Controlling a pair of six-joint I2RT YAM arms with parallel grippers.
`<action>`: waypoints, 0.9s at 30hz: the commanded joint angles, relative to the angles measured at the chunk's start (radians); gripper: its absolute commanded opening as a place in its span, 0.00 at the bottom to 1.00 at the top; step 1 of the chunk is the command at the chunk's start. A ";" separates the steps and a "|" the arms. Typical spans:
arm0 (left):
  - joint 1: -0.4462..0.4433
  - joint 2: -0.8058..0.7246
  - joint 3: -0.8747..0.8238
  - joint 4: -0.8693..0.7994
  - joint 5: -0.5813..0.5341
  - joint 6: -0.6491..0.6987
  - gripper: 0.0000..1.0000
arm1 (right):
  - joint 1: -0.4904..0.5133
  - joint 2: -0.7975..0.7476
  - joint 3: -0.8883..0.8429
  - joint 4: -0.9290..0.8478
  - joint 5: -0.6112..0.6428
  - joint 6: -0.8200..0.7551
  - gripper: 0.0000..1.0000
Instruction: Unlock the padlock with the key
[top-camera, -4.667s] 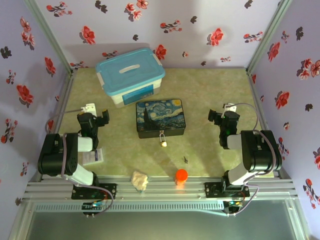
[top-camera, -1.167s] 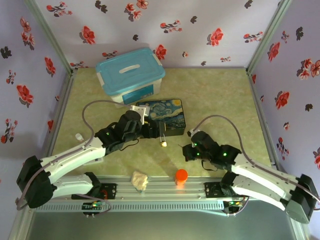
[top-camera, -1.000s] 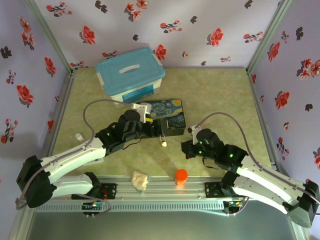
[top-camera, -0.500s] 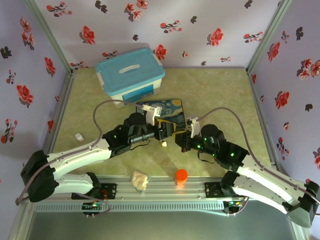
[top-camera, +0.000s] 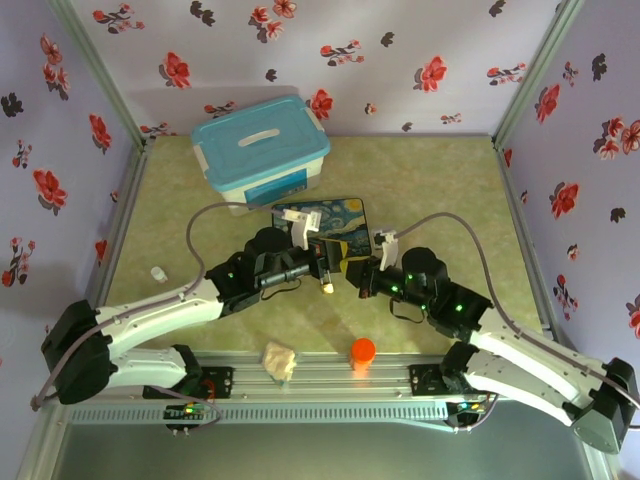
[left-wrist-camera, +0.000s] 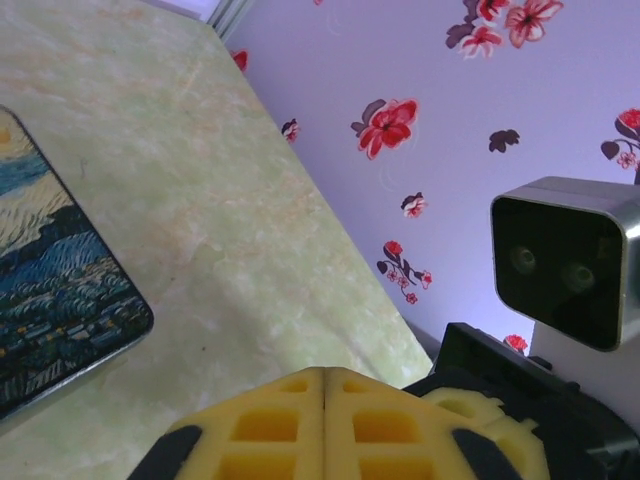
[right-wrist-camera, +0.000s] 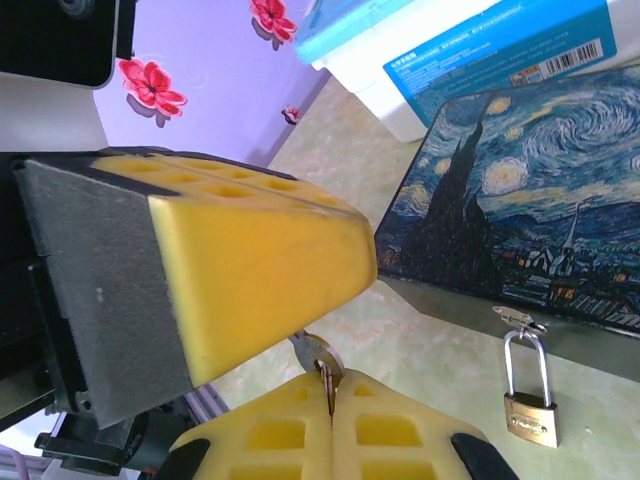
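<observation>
Brass padlock (right-wrist-camera: 530, 412), shackle closed; metal key (right-wrist-camera: 320, 357) in right pincer (right-wrist-camera: 331, 386).

1. The table (top-camera: 430, 190) had a pale green, marbled top.
2. A clear plastic box with a blue lid (top-camera: 260, 150) stood at the far left of it.
3. A dark-blue painted tin box (top-camera: 345, 220) lay just in front of that box.
4. The padlock (right-wrist-camera: 530, 420) rested on the tabletop against the tin's near side, hooked to its hasp.
5. An orange round cap (top-camera: 362, 350) and a crumpled pale wad (top-camera: 280, 362) sat apart at the near edge.
6. A small white piece (top-camera: 157, 272) lay near the left edge.

Lab robot booth: floral walls (top-camera: 230, 50)
</observation>
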 joint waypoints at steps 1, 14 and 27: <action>-0.006 -0.006 -0.014 0.006 -0.017 -0.011 0.00 | -0.006 0.009 -0.010 0.105 -0.022 0.023 0.00; 0.022 -0.064 -0.005 -0.013 -0.034 -0.063 0.00 | -0.113 -0.109 -0.036 0.172 -0.062 0.056 0.77; 0.040 -0.135 -0.009 0.020 -0.025 -0.153 0.00 | -0.152 0.014 -0.095 0.545 -0.247 0.229 0.61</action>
